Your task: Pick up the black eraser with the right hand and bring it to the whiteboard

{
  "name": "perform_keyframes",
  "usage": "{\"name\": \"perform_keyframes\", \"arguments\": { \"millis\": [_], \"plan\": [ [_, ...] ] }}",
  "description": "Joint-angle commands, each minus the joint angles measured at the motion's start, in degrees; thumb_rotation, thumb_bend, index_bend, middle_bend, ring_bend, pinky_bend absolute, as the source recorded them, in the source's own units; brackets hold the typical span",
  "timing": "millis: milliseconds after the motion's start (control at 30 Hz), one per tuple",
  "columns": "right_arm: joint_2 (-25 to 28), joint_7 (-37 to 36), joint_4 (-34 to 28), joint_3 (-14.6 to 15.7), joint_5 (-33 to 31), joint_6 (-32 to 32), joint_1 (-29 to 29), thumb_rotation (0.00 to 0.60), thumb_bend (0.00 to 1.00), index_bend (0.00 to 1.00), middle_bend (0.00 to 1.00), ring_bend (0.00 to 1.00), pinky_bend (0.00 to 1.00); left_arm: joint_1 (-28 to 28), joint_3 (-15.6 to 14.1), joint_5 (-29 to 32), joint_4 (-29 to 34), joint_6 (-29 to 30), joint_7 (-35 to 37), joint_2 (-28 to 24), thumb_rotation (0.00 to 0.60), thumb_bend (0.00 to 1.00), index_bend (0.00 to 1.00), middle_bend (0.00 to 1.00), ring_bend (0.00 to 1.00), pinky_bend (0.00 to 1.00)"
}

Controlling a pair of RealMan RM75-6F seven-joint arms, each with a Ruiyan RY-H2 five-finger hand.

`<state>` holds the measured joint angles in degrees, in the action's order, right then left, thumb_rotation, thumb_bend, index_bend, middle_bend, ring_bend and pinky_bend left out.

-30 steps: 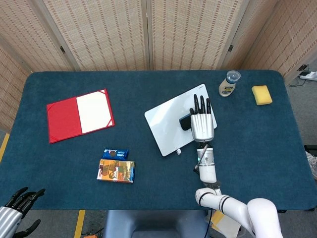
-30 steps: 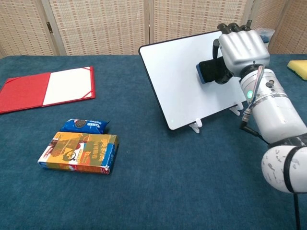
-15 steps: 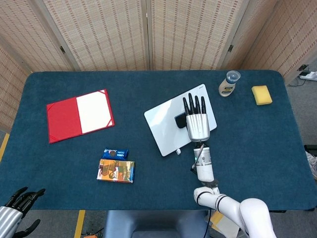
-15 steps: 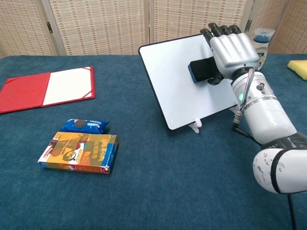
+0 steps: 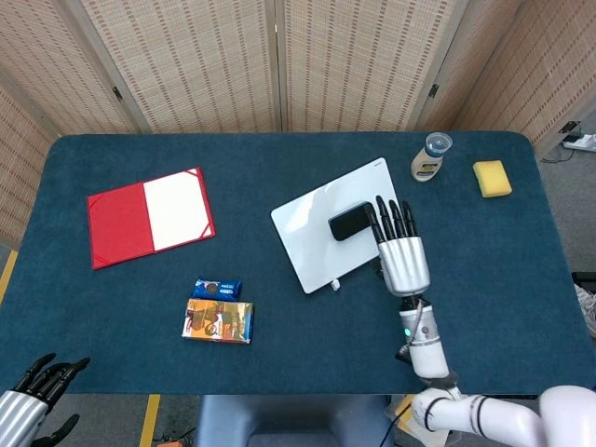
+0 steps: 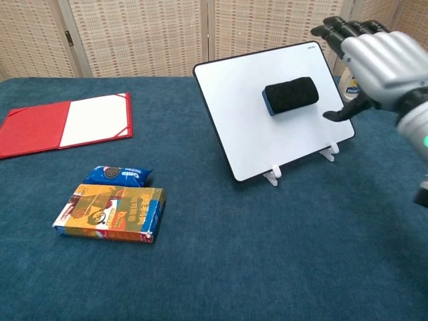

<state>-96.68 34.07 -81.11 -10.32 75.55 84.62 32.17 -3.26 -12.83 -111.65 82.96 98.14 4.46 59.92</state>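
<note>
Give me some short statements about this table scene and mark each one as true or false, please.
1. The black eraser sits on the whiteboard. True.
2. The right hand grips the eraser. False: it is apart from it, with its fingers spread and nothing in them.
3. The red folder lies open. True.
4. The yellow sponge lies on the whiteboard. False: it lies on the table near the far right corner.
5. The bottle stands beside the snack box. False: it stands beyond the whiteboard, far from the box.
</note>
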Motion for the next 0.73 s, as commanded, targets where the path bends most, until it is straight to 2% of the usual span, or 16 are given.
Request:
{"name": "perform_keyframes", "arguments": {
  "millis": [33,133,233,300,433,733],
  "plan": [
    [24.56,-3.08,-26.83,14.94,6.58,5.83,-14.22,0.6,0.18,0.0,0.0,0.0,0.0,-0.27,-0.11,-0.66,0.16,0.21,-1.27,0.33,0.6,0.35,0.1,0.27,0.24,0.14],
    [31.47,-10.23,-27.56,22.04,12.92,9.57,-20.02,0.6,0.19,0.0,0.0,0.0,0.0,-0.65,-0.2,-1.44,0.21,0.88,-2.51,0.58,0.6,0.35,0.1,0.27,0.24,0.14],
    [33.78,-17.29,-22.89,26.93,18.22,14.58,-25.87,0.6,0.18,0.0,0.0,0.0,0.0,-1.18,-0.18,-1.89,0.1,1.92,-3.16,0.75,0.6,0.35,0.1,0.27,0.24,0.14],
    [33.91,-20.87,-18.9,28.77,20.22,16.99,-28.95,0.6,0.18,0.0,0.0,0.0,0.0,-1.63,-0.02,-1.91,-0.15,2.43,-4.1,1.1,0.6,0.35,0.1,0.27,0.24,0.14],
    [33.52,-22.92,-12.37,30.18,21.29,18.58,-33.28,0.6,0.18,0.0,0.0,0.0,0.0,-1.99,-0.18,-2.84,-0.42,2.63,-5.71,1.71,0.6,0.35,0.09,0.27,0.24,0.14],
    [35.3,-26.57,-11.97,28.6,25.11,19.19,-35.61,0.6,0.18,0.0,0.0,0.0,0.0,-2.54,0.03,-3.44,-1.5,4.53,-5.23,2.01,0.6,0.35,0.08,0.27,0.23,0.14]
  ]
}}
